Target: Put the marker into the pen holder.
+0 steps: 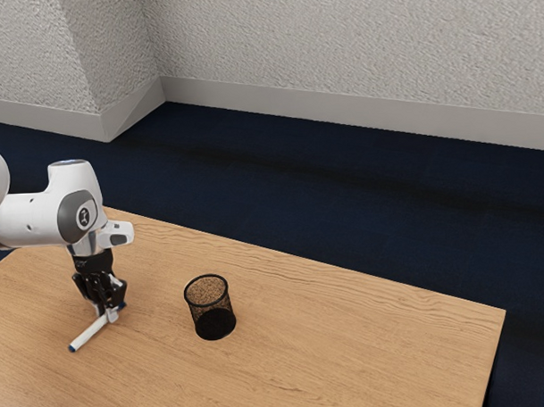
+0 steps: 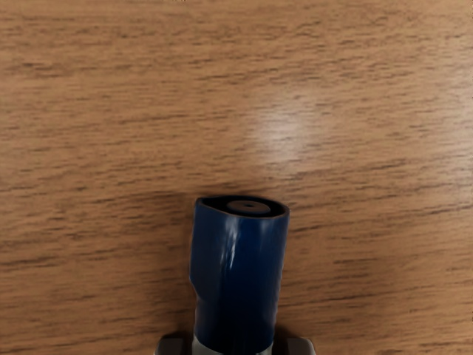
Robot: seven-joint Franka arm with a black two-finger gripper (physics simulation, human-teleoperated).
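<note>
1. Plainly, a rough, pale wall (image 1: 356, 44) with a light skirting board (image 1: 367, 115) stands behind the dark blue floor (image 1: 298, 189).
2. The table (image 1: 348, 344) has a light brown wood-grain top.
3. The white arm (image 1: 40, 219) reaches over it from the exterior view's left.
4. My black hand (image 1: 107, 314) points down, low over the table, its two fingers clamped on the marker from both sides.
5. The pen holder (image 1: 209, 303), a round black mesh cup, stands upright on the table, near the hand toward the exterior view's right. Its wall and raised rim stand between the marker and the cup's inside.
6. The marker (image 1: 87, 335) is a slim white stick with blue at both ends. It lies slantwise outside the holder; the wrist view shows a glossy blue end with a dark, round face. I cannot tell whether it touches the table.
</note>
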